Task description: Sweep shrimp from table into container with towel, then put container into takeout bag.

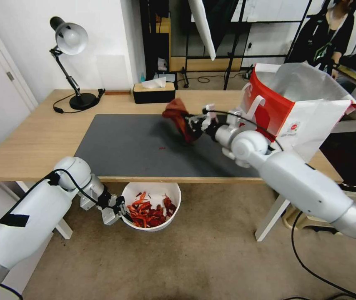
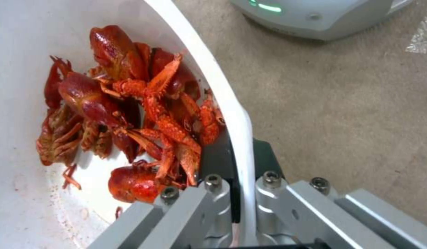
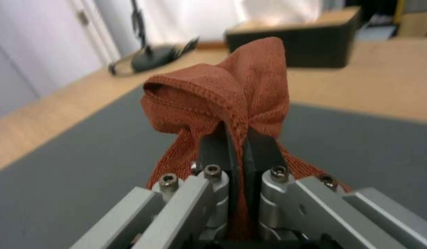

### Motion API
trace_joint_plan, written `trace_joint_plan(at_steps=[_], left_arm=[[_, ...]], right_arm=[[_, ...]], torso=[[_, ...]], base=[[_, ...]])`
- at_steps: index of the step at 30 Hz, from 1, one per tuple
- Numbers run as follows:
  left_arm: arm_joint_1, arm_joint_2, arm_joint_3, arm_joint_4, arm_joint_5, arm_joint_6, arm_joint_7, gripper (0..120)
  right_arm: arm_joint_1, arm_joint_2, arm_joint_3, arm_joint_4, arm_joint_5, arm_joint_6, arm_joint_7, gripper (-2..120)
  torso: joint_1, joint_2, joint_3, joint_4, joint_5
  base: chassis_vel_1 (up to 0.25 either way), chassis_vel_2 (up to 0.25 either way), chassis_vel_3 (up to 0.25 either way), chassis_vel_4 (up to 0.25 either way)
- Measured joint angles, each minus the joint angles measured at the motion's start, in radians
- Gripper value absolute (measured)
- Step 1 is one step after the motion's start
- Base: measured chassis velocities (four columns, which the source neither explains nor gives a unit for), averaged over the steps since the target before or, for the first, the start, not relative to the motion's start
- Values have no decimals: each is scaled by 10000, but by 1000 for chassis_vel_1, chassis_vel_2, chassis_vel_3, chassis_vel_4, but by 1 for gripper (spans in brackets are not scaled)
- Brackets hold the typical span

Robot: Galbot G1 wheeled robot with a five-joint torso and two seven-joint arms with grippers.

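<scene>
A: Where is the round white plastic container [image 1: 152,192] right now?

B: Below the near edge of the long light-wood table [image 1: 40,137], out over the carpet. The left gripper [image 1: 119,210] pinches its rim, one finger inside the wall and one outside, as the left wrist view shows [image 2: 236,193].

A: And the glossy red-orange shrimp [image 1: 148,211]?

B: Heaped inside that container, piled toward the side where the left gripper clamps; in the left wrist view the heap [image 2: 126,117] lies just beside the inner finger. One small red scrap [image 1: 161,148] lies on the dark grey mat [image 1: 124,141], well apart from both grippers.

A: What about the right arm?

B: It reaches across the mat. The right gripper [image 1: 195,121] is closed on the rust-brown soft towel [image 1: 179,116], which bunches up beyond the fingertips and hangs above the mat. In the right wrist view the cloth [image 3: 227,100] is squeezed between the two dark pads [image 3: 213,148], folds bulging above them.

A: The bag?

B: The boxy red-and-white paper takeout bag [image 1: 299,112] stands on the table's right end, mouth open, just beside the right forearm. A black tissue box [image 1: 154,92] and a black desk lamp [image 1: 71,62] stand along the far edge.
</scene>
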State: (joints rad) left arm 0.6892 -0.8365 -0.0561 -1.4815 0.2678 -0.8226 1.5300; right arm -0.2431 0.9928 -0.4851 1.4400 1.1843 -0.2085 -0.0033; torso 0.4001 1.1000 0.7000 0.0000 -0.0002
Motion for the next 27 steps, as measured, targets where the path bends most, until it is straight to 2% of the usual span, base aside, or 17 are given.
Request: trace_joint_plan(at_steps=[6, 10, 14, 21, 27], left_arm=[[15, 191, -65, 29, -15, 0, 0, 0], [153, 358, -210, -53, -163, 0, 0, 0], [275, 460, -325, -74, -292, 0, 0, 0], [348, 565, -432, -92, -420, 0, 0, 0], [341, 569, -431, -162, -433, 0, -1, 0]], right_arm=[[149, 734, -584, -514, -317, -249, -104, 1], [396, 1621, -851, -1404, -739, -364, 346, 1], [532, 1915, -972, -1774, -904, -466, 552, 1], [620, 1958, -1287, -1759, -990, -787, 734, 1], [485, 1679, -1426, -1258, -980, -1200, 757, 1]], torso=[[-1, -1, 0, 0, 1], [-1, 0, 0, 2, 0], [-1, 0, 0, 0, 0], [-2, 0, 0, -1, 2], [-3, 0, -1, -2, 2]], base=[[0, 0, 0, 0], [0, 0, 0, 0], [0, 0, 0, 0], [0, 0, 0, 0], [0, 0, 0, 0]])
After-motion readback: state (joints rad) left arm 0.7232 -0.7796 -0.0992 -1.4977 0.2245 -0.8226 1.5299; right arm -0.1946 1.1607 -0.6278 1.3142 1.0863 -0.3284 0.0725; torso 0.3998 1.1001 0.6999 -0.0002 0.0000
